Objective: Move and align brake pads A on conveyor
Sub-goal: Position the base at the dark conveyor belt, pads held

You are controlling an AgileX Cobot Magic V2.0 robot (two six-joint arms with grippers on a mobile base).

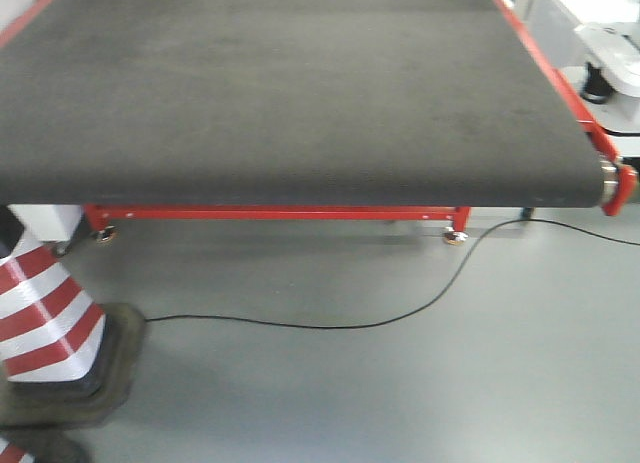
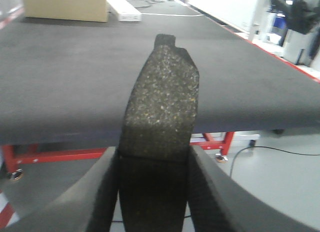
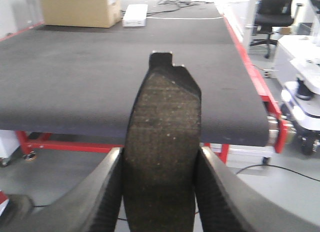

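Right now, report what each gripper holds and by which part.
Left gripper pinches one brake pad by the side edges of its near end; right gripper holds a second brake pad the same way.

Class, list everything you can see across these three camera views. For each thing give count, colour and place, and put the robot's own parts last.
conveyor: one, dark grey belt with red frame, fills the upper front view.
brake pads: two, dark speckled grey, one in each gripper, in front of the belt's near edge.
cardboard box: one, brown, far end of the belt.
white box: one, white, beside the cardboard box.
traffic cones: two, red and white stripes, floor at lower left.
cable: one, black, across the grey floor.
office chair: one, black, beyond the belt's right side.
left gripper: one, black, shut on a pad.
right gripper: one, black, shut on a pad.
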